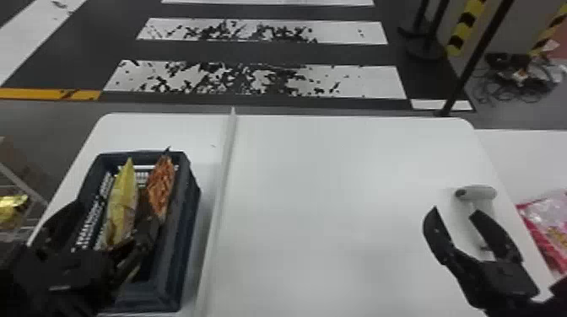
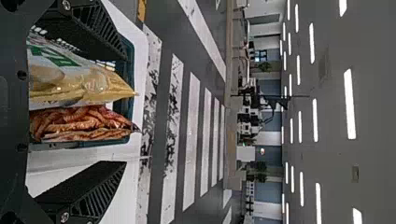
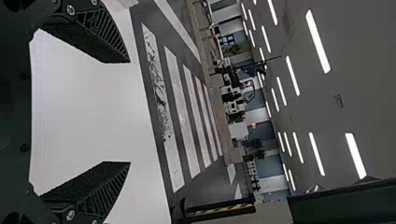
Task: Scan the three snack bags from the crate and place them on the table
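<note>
Broad white stripes (image 1: 253,80) cross the dark floor at twelve o'clock in the head view, with a slim black post (image 1: 476,59) and a tangle of cables (image 1: 523,80) toward two o'clock. Below them spreads the white table (image 1: 337,177), a pale raised strip (image 1: 223,168) running along it just beside the crate. The dark crate (image 1: 192,219) sits on the table toward eight o'clock in that view. Inside it stand a yellow snack bag (image 1: 122,202) and, at its three o'clock side, an orange-red snack bag (image 1: 161,183), both upright with their pointed tops up. The left hand (image 1: 116,213) is over the crate's six o'clock end, its fingers well apart; in the left wrist view both bags show between them, neither clamped. Between three and four o'clock, the grey-white scanner (image 1: 485,193) lies on the table. The right hand (image 1: 454,210) is at the scanner, fingers spread with nothing clamped; whether they touch it, I cannot tell. Farther out at the view's edge is a pink bag (image 1: 544,236), and at the opposite edge, around eight o'clock, a gold packet (image 1: 12,206) shows by a wire rack (image 1: 19,177).
</note>
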Robot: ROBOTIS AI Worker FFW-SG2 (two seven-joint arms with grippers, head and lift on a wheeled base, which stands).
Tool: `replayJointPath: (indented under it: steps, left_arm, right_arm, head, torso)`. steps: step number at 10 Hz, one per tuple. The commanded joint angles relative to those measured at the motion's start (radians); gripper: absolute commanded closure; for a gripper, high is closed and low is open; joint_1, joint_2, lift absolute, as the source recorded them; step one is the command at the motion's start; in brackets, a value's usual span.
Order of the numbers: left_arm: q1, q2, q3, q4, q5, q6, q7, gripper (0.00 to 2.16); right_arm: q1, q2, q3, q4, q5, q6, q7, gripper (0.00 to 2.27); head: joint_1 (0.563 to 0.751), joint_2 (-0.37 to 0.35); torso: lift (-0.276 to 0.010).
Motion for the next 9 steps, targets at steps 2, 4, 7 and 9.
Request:
replayJointPath:
  steps: [2,4,7,9]
  left_arm:
    - [-0.009,-0.008,0.028,0.055,0.018,0.001,-0.001,0.09]
    - [-0.030,-0.014,0.028,0.112,0.020,-0.014,-0.018,0.19]
    - [-0.058,-0.019,0.020,0.167,0.038,-0.024,-0.049,0.51]
    - [-0.058,-0.022,0.019,0.164,0.039,-0.054,-0.034,1.90]
  right_arm:
    - [-0.007,-0.007,-0.001,0.005,-0.007,0.003,0.000,0.11]
    - [-0.009,-0.008,-0.002,0.008,-0.012,0.003,0.003,0.11]
    - [-0.001,-0.008,-0.010,0.008,-0.018,0.000,0.008,0.11]
    - [0.000,-0.008,-0.014,0.006,-0.020,0.000,0.008,0.11]
  head:
    - [0.695,0.045]
    - [0.695,0.061]
    - [0.695,0.061]
    - [0.695,0.052]
  torso:
    - [-0.062]
    - [-0.062]
    - [-0.062]
    - [-0.062]
